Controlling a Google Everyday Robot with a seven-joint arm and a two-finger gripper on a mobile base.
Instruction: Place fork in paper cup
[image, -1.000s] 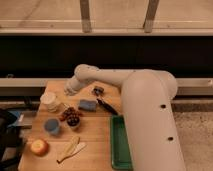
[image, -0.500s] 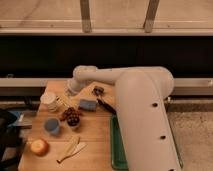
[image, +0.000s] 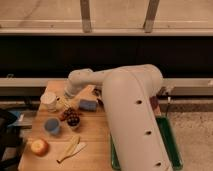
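Observation:
The white paper cup (image: 49, 100) stands upright near the left edge of the wooden table (image: 92, 142). My gripper (image: 65, 99) hangs low over the table just right of the cup, at the end of the big white arm (image: 127, 100), and its jaws stand open with nothing visible between them. A thin greyish streak that looks like the fork (image: 63, 105) lies on the table between the cup and the grapes, right under the gripper. The wrist hides part of it.
A blue cup (image: 51, 125) stands in front of the paper cup, with dark grapes (image: 71, 117) beside it. A blue sponge (image: 87, 105) lies to the gripper's right. An apple (image: 39, 146) and cream utensils (image: 71, 148) lie near the front. A green tray (image: 170, 145) sits right.
The arm's end has swung a little left and down, bringing the gripper closer to the paper cup. The objects on the table have not moved.

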